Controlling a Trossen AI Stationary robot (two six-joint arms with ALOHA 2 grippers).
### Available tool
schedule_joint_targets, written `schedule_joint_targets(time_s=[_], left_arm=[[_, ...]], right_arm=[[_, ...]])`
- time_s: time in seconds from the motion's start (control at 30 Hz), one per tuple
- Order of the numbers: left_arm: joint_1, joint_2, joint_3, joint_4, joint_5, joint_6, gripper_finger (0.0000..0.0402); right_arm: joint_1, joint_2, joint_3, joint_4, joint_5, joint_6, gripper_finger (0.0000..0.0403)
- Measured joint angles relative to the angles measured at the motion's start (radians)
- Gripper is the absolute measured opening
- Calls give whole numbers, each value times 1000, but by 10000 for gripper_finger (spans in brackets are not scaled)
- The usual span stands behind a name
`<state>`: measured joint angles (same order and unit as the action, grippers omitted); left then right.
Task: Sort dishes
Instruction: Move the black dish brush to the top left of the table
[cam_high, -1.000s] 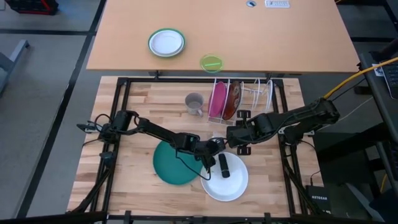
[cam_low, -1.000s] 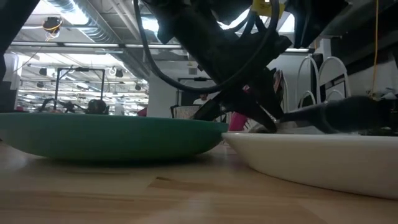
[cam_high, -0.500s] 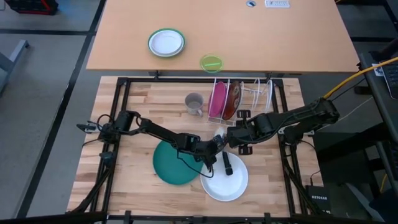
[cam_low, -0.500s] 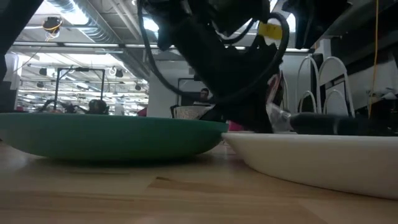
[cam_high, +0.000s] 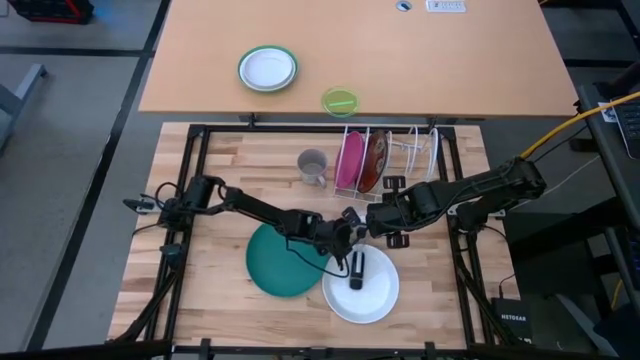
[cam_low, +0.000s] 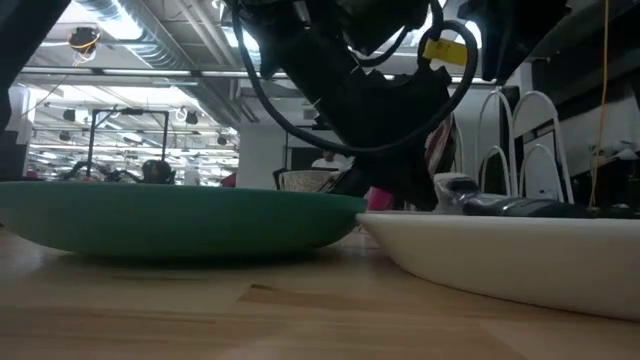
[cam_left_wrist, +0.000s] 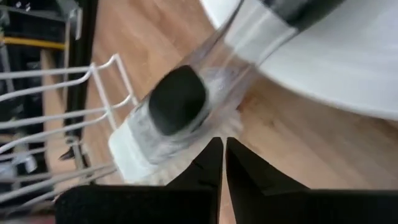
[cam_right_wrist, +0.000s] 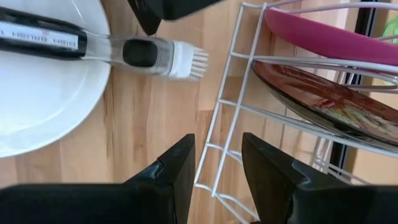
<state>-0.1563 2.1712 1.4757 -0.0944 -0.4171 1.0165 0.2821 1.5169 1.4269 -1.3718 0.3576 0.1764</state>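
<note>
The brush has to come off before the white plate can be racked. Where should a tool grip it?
Grip the brush by its dark handle, from above, fingers across its width. It lies flat over the white plate, bristle head past the rim toward the rack; the handle is its long, narrow part.

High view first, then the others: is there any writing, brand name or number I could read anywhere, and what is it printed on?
"NETGEAR": faint, on the dark box beside the table's right edge, high view.
"DISH BRUSH": dark lettering on a white label on the dish brush's black handle, right wrist view.
White label on the far tan table: too small to read.
</note>
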Motion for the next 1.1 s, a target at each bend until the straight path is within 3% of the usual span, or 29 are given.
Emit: schedule_joint_targets(time_s=[0.17,0.5,0.67,0.83,1.1], left_arm=[[-28,-1,0,0,-137,4,27],[-83,-2,1,25,-145,113,132],[-93,-2,2,86,-80,212,169],[-70,-2,2,97,33,286,179],[-19,-2,2,98,48,498,180]], right_arm=[[0,0,0,-12,0,-2,136],[0,0,0,-18,0,-2,136],[0,0,0,-18,0,-2,136],[0,0,0,-18,-4,-2,136],[0,-1,0,-18,-10,-2,136]])
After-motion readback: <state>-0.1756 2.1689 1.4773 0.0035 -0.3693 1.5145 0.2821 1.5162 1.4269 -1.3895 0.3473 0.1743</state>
